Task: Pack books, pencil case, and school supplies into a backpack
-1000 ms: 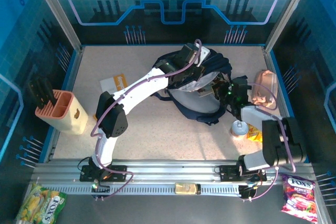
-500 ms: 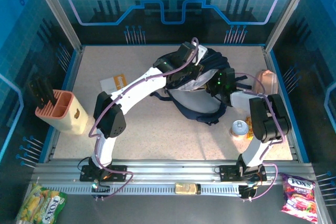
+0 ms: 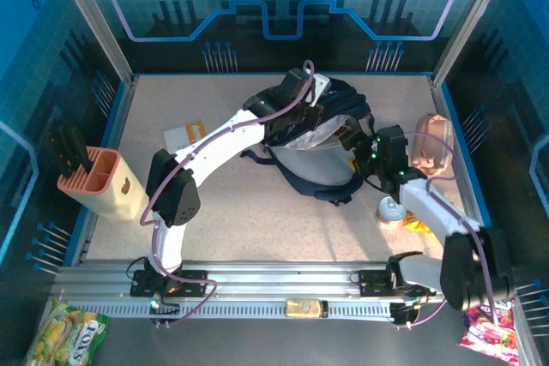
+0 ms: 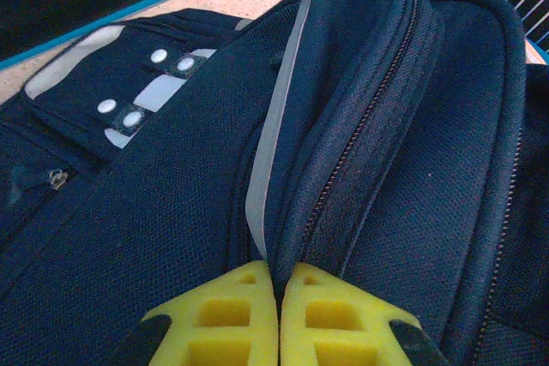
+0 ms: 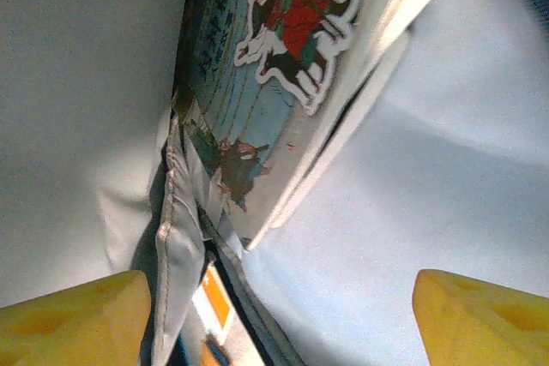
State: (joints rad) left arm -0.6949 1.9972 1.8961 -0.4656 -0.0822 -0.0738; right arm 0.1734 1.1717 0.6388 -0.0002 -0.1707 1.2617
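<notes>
Navy backpack (image 3: 347, 105) mid-frame, with the left end effector (image 4: 276, 285) pinched tight on its rim fabric. Right end effector (image 5: 279, 306) spread wide, empty, above books (image 5: 283, 57) lying inside on the lining. Left to pack: pencil case (image 3: 431, 141) far right and orange-yellow pad (image 3: 190, 135) left, both out on the table (image 3: 257, 229).

Two robot arms, the left arm (image 3: 214, 145) and the right arm (image 3: 437, 212), flank one navy backpack (image 3: 309, 160) holding at least two books (image 5: 283, 66). Also on the table: one pinkish pencil case (image 3: 433, 145), one orange-yellow pad (image 3: 190, 135), one pink rack (image 3: 96, 179) and one small can (image 3: 391, 209). Two snack bags (image 3: 64, 333) lie at the front.
</notes>
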